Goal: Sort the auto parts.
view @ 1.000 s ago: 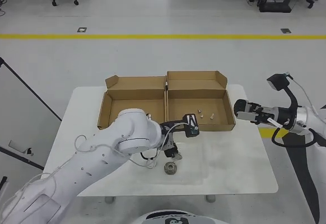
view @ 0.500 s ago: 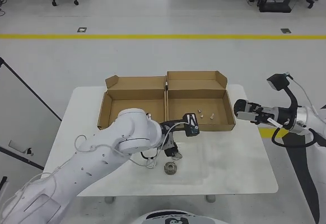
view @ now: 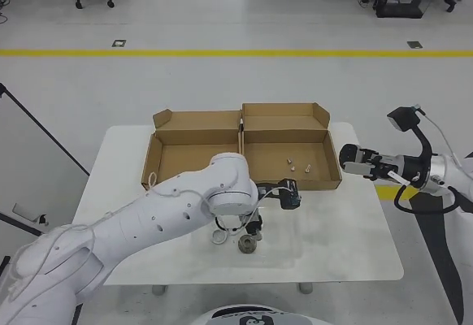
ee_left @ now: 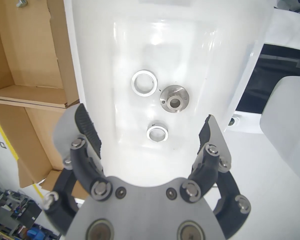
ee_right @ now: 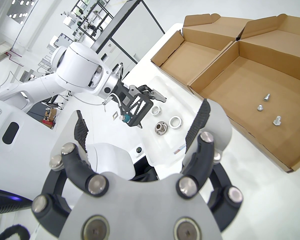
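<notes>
**Tech A:** State of the left gripper (ee_left: 145,117)?

**Tech B:** Released. The jaws are spread wide with nothing between them. It hangs over the tray (ee_left: 72,38), and the small ring (ee_left: 157,131) lies below the gap.

**Tech A:** Other parts in the tray?

**Tech B:** The large ring (ee_left: 144,83) and the hub (ee_left: 174,98) lie just beside each other, a little beyond the small ring. All three lie flat, bores up.

**Tech A:** Tray position?

**Tech B:** On the table (view: 342,236), toward its near side, in front of two open boxes set side by side.

**Tech A:** Box contents?

**Tech B:** The right box (ee_right: 240,76) holds three bolts (ee_right: 259,107), each apart from the others. The left box (view: 180,154) adjoins it.

**Tech A:** And the right gripper (ee_right: 142,111)?

**Tech B:** Also released and holding nothing. It sits at the table's right edge, near the right box and well apart from the tray.
</notes>
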